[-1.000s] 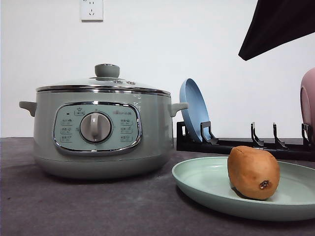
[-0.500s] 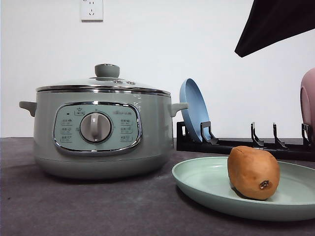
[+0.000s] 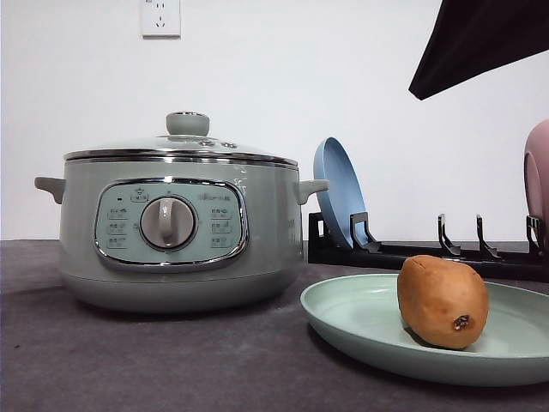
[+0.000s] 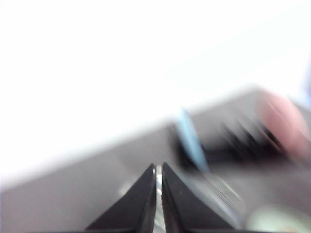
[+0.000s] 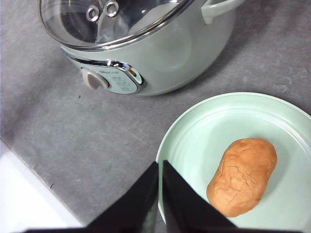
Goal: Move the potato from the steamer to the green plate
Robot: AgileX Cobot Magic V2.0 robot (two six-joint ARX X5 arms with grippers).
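Potato [image 3: 443, 301] lying on its side in the green plate [image 3: 360, 313], just beside the lidded steamer [image 3: 176, 232]. Looks firm, wrinkly-skinned, fairly heavy, apt to roll; best pinched across its middle. Both grippers [image 5: 160, 194] [image 4: 159, 194] closed together, gripping nothing.

left wrist view: heavily blurred | pink plate [image 3: 538, 176]: cut by edge | green plate [image 3: 377, 322]: perhaps partly cropped

looks like a staged kitchen-type test setup, grey felt-like tabletop [image 3: 171, 360], bare white wall [image 3: 343, 77] with a socket [image 3: 159, 17], electric steamer [image 3: 176, 219], black dish rack [image 3: 429, 251] holding a blue plate [image 3: 339, 193] and a pink plate [image 3: 538, 184]
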